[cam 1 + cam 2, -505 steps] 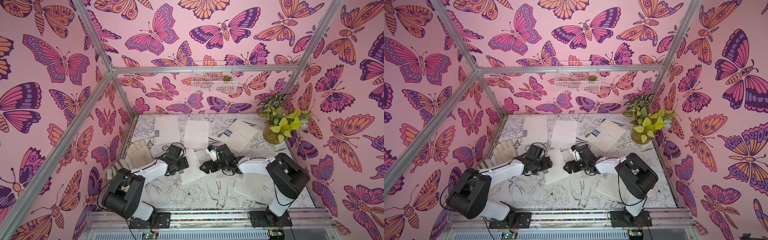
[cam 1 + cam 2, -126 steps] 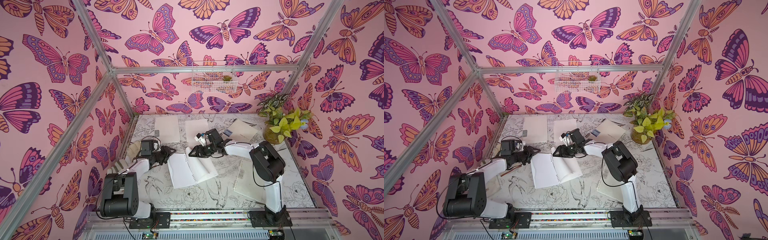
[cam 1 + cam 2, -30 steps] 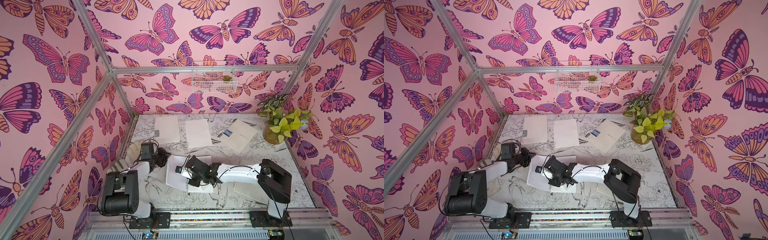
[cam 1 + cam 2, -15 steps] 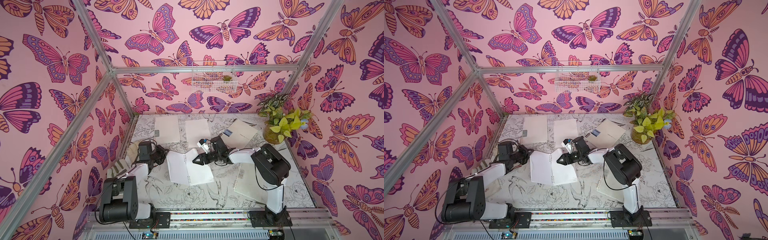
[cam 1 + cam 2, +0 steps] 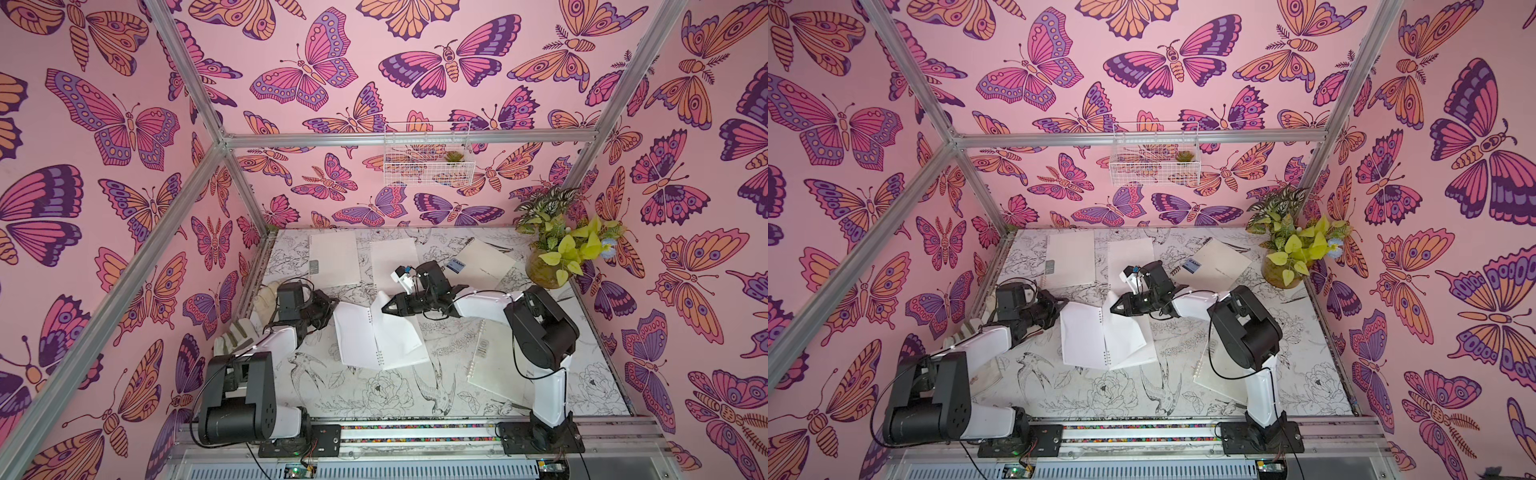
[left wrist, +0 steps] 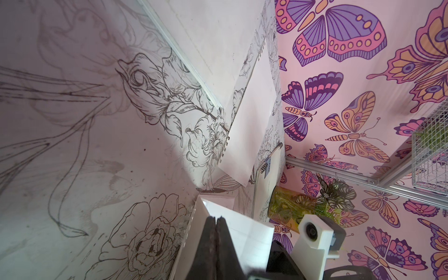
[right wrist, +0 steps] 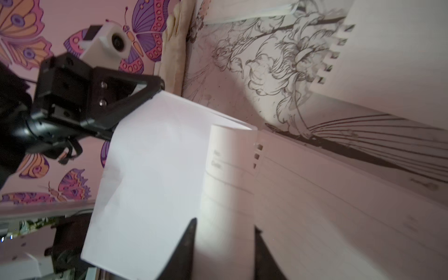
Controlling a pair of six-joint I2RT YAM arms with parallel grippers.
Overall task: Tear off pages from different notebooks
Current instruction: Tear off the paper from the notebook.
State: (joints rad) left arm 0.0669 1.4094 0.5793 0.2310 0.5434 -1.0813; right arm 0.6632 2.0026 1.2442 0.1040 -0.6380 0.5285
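In both top views the notebook [image 5: 357, 338] lies open mid-scene; left wrist: the left claw [image 6: 215, 218], pressed together, pins its corner (an anchor, I judge); right wrist: the right claw [image 7: 224, 225] straddles the curled page [image 7: 228, 181], squeeze unclear, presumably for tearing.

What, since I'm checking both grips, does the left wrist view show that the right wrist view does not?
Only the left wrist view shows the CAMP notebook, the potted plant and the wire basket. Only the right wrist view shows the curled page between the right gripper fingers, though whether they pinch it is unclear, and the work glove. Both show the left gripper shut on a raised leaf of the open notebook, and the flower-printed table cover.
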